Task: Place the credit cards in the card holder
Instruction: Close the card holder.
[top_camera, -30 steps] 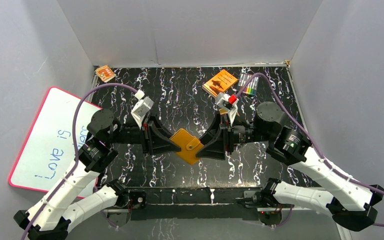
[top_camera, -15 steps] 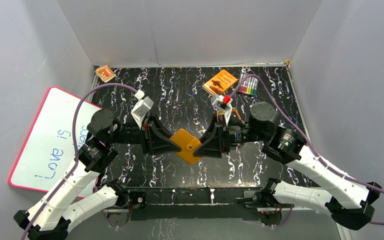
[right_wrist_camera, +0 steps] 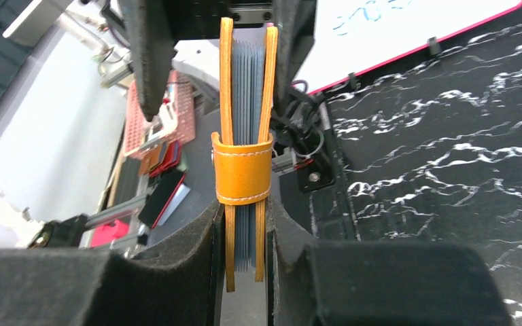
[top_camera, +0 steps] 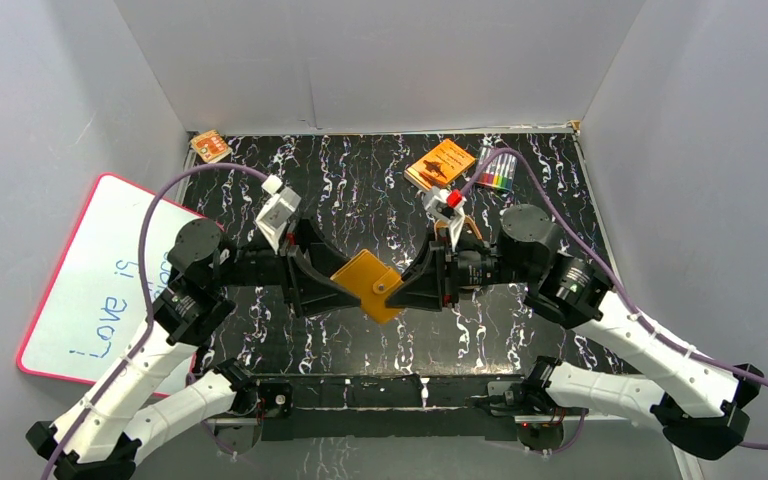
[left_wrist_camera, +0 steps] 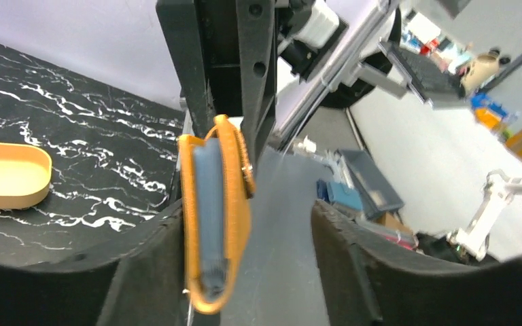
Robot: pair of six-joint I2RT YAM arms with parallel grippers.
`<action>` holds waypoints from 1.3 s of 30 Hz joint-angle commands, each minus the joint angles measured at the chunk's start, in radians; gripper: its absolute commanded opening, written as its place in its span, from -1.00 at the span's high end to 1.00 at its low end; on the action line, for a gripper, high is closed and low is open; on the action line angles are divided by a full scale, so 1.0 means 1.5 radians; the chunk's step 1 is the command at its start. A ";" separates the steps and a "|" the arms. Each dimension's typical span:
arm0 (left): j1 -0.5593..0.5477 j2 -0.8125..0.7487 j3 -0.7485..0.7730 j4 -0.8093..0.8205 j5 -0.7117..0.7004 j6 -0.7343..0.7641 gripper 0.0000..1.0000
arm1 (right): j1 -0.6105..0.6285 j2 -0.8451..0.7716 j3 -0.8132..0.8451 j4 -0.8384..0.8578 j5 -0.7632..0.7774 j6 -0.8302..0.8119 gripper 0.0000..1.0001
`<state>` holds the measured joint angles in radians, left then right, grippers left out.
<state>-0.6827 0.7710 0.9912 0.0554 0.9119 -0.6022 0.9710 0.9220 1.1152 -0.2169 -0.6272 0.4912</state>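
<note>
Above the table point(top_camera: 360, 180), the right hand point(right_wrist_camera: 245, 227) pinches the card holder point(right_wrist_camera: 243, 178).

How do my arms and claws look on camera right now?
The left arm and right arm match: white links, black joints. The left claw and right claw are black, wedge-shaped. A purple cable runs to each white wrist camera; the right one has a red part.

— What carries everything?
— A black table point(top_camera: 360, 170), veined white like marble.
— And lying on it?
— An orange book point(top_camera: 441, 163) at 1 o'clock, with a pack of coloured markers point(top_camera: 497, 170) just beside it toward 2. A small orange square item point(top_camera: 210, 146) sits at 10, and the left wrist camera shows a gold oval tray point(left_wrist_camera: 7, 175).
</note>
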 commanded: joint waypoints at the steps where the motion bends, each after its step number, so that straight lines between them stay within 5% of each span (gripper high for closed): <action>1: -0.002 -0.026 0.035 0.031 -0.103 -0.025 -0.36 | 0.003 -0.063 0.029 0.043 0.119 -0.024 1.00; 5: -0.002 -0.059 -0.026 0.130 -0.208 -0.118 -0.55 | 0.002 -0.121 -0.016 0.121 0.214 -0.026 1.00; 12: -0.002 -0.039 -0.116 0.273 -0.356 -0.278 -0.61 | 0.003 -0.129 -0.065 0.213 0.308 -0.049 1.00; 24: -0.001 0.076 -0.092 0.419 -0.314 -0.308 -0.77 | 0.002 -0.122 -0.139 0.360 0.330 -0.024 1.00; 39: -0.003 0.105 -0.096 0.460 -0.234 -0.338 -0.62 | 0.002 -0.128 -0.179 0.422 0.348 0.056 1.00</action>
<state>-0.6830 0.9082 0.8165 0.6892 0.4909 -1.0845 0.9710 0.7449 0.8526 0.2856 -0.1315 0.5257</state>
